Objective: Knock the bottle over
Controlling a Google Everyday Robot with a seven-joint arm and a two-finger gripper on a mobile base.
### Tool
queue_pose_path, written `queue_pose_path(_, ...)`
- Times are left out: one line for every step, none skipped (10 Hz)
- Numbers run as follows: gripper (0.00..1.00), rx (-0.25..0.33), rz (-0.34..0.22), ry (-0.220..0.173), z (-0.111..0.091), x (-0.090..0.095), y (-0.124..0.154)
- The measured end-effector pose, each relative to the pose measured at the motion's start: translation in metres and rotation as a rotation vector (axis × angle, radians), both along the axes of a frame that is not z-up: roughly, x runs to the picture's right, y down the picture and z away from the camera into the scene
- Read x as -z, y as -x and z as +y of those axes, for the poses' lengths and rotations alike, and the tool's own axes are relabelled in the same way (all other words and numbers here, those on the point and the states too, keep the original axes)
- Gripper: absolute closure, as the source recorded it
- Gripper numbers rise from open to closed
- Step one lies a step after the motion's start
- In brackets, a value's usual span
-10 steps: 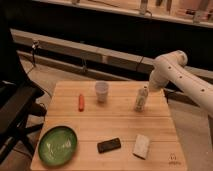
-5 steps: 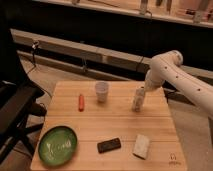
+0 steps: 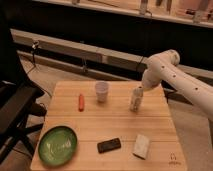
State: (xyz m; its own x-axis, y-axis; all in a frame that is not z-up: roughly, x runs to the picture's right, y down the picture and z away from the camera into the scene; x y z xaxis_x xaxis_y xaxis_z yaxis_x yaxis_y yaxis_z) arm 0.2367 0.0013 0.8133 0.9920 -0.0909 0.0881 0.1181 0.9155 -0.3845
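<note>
My gripper (image 3: 140, 90) is shut above the right rear of the wooden table, at the end of the white arm (image 3: 172, 75) that comes in from the right. The short white cup (image 3: 102, 91) stands to the gripper's left.
An orange carrot-like object (image 3: 81, 101) lies left of the cup. A green plate (image 3: 58, 145) sits at the front left, a black phone-like object (image 3: 109, 145) at front centre, a pale block (image 3: 141, 146) at front right. A dark chair (image 3: 12, 107) stands left of the table.
The arm has swung a little to the left.
</note>
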Motion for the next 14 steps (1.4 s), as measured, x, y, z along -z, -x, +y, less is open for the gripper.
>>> queue_pose_path(1.00, 0.001, -0.007, 0.000, -0.001, -0.001, 0.010)
queue_pose_path(1.00, 0.001, -0.013, 0.000, -0.002, -0.002, 0.013)
queue_pose_path(1.00, 0.000, -0.012, -0.001, -0.003, -0.002, 0.013)
queue_pose_path(1.00, 0.005, -0.015, -0.004, -0.003, -0.002, 0.012)
queue_pose_path(1.00, 0.010, -0.021, -0.004, -0.004, -0.003, 0.013)
queue_pose_path(1.00, 0.016, -0.028, -0.003, -0.004, -0.004, 0.018)
queue_pose_path(1.00, 0.022, -0.032, -0.003, -0.004, -0.004, 0.024)
queue_pose_path(1.00, 0.024, -0.039, -0.002, -0.005, -0.004, 0.033)
queue_pose_path(1.00, 0.025, -0.044, -0.003, -0.005, -0.004, 0.036)
queue_pose_path(1.00, 0.024, -0.043, -0.005, -0.006, -0.004, 0.035)
queue_pose_path(1.00, 0.027, -0.041, -0.007, -0.007, -0.005, 0.033)
queue_pose_path(1.00, 0.033, -0.047, -0.005, -0.007, -0.006, 0.036)
queue_pose_path(1.00, 0.042, -0.053, -0.002, -0.007, -0.006, 0.042)
queue_pose_path(1.00, 0.045, -0.058, 0.000, -0.007, -0.007, 0.050)
